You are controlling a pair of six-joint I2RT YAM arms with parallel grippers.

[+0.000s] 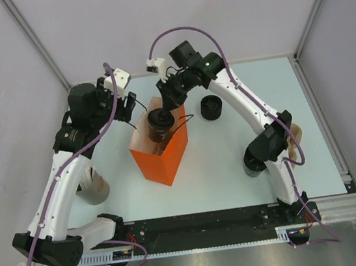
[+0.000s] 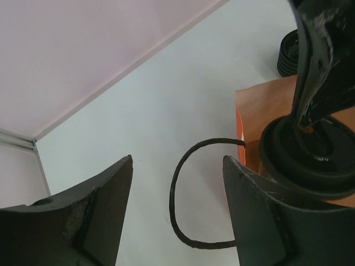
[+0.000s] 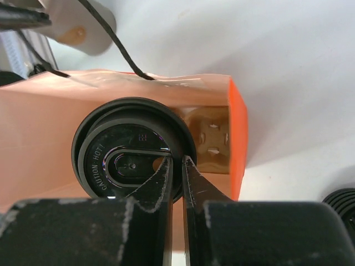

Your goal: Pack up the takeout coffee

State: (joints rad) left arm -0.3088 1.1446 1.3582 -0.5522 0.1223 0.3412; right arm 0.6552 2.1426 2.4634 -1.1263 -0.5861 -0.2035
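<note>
The takeout coffee [image 1: 159,123] is a black cup with a round black lid reading "CAUTION HOT" [image 3: 127,149]. It hangs upright in the mouth of an open orange paper bag [image 1: 162,161], its lid about level with the bag's top edge. My right gripper [image 3: 177,159] is shut on the lid's rim, one finger inside the rim and one outside. My left gripper [image 2: 177,158] stands open just left of the bag [image 2: 260,105]. The bag's black cord handle [image 2: 175,188] loops between the left fingers, and whether it touches them does not show.
A low black ridged round thing [image 1: 211,107] sits right of the bag at the back. Another black cup [image 1: 254,164] stands under my right arm, beside something brown [image 1: 295,140]. A grey cup [image 1: 93,190] stands by my left arm. Walls close the left, back and right.
</note>
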